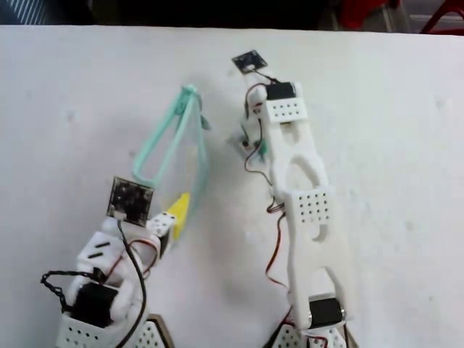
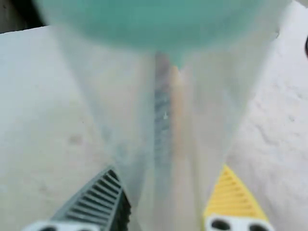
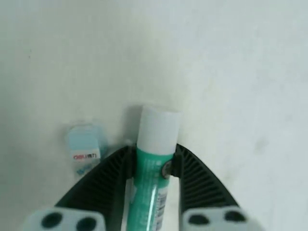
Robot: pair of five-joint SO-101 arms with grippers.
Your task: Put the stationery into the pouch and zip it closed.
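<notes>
A clear pouch (image 1: 174, 141) with a teal zipper edge stands opened on the white table. My left gripper (image 1: 176, 214) is shut on its near end. In the left wrist view the pouch (image 2: 163, 96) sits between the grey and yellow fingers of the left gripper (image 2: 168, 175), and thin pen-like items show faintly inside. To the pouch's right, my right gripper (image 1: 254, 148) is shut on a teal glue stick (image 3: 155, 144) with a white cap, held low over the table. Beside the right gripper (image 3: 153, 161) lies a small pale blue eraser (image 3: 85, 148).
The white table (image 1: 391, 109) stretches bare to the right and to the far left. Its back edge (image 1: 145, 27) runs along the top of the high view, with dark room space behind it. Red and black wires hang along the right arm (image 1: 274, 239).
</notes>
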